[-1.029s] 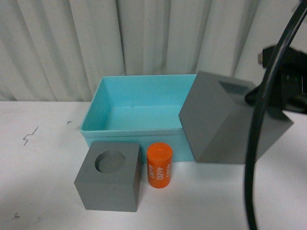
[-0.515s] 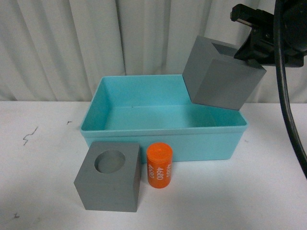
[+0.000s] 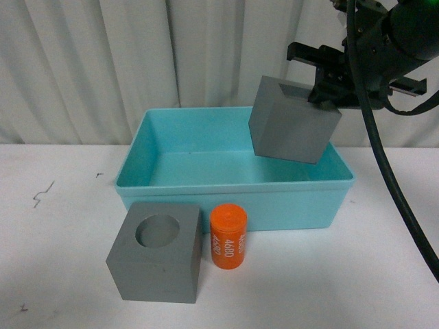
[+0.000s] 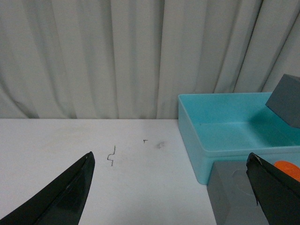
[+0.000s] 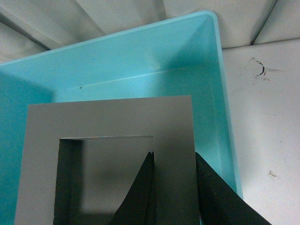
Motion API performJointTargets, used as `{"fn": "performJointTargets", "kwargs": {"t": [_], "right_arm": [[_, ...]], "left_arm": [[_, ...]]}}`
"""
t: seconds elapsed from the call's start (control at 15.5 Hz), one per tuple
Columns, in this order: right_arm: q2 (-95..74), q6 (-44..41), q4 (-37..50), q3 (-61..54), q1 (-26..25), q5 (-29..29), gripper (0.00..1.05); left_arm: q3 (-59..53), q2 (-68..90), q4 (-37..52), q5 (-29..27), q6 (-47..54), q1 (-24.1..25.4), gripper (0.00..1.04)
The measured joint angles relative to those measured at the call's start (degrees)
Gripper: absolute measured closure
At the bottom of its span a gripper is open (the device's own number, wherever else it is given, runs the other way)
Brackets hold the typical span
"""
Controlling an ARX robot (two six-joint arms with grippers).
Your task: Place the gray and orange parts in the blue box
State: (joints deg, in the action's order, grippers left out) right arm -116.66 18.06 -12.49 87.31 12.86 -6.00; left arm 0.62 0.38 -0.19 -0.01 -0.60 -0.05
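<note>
My right gripper [image 3: 328, 96] is shut on the gray cube with the square recess [image 3: 293, 121] and holds it tilted in the air over the right part of the blue box [image 3: 233, 200]. In the right wrist view my fingers [image 5: 210, 187] pinch one wall of that cube [image 5: 110, 117], one finger inside the recess, above the box [image 5: 140, 61]. The gray cube with the round recess [image 3: 158, 251] and the orange cylinder [image 3: 228, 236] stand on the table in front of the box. My left gripper [image 4: 173, 187] is open and empty above the table, left of the box [image 4: 225, 131].
A white table [image 3: 55, 226] with small dark marks [image 3: 42, 195] bears everything. A pale curtain [image 3: 103, 62] hangs behind. A black cable [image 3: 391, 171] runs down from my right arm at the right.
My right gripper has carried the square-recess cube from the box's right front corner leftward, back over the box interior. The other cube and the cylinder have not moved.
</note>
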Motion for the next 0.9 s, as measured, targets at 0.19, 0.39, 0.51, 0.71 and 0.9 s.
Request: {"fn": "performJointTargets", "kwargs": {"t": [0.19,0.39,0.51,0.71,0.9], "right_arm": [[-2.14,0.13,-0.42,2.10,0.33,1.11,0.86],[-5.05,0.11,-0.42,3.30,0.98,1.81,0.86],[-5.99,0.02,-0.68,3.52,1.01,2.60,0.69],[-4.04,0.66,2.34,2.49,0.61,2.29,0.32],[9.44,2.40,14.60,-8.70,-0.31,0.13,0.07]], "left_arm": [[0.00,0.00,0.00,0.00,0.00,0.00,0.07],[0.00,0.00,0.00,0.00,0.00,0.00,0.07],[0.00,0.00,0.00,0.00,0.00,0.00,0.07],[0.00,0.00,-0.02,0.00,0.00,0.00,0.07],[0.00,0.00,-0.02,0.00,0.00,0.00,0.07]]}}
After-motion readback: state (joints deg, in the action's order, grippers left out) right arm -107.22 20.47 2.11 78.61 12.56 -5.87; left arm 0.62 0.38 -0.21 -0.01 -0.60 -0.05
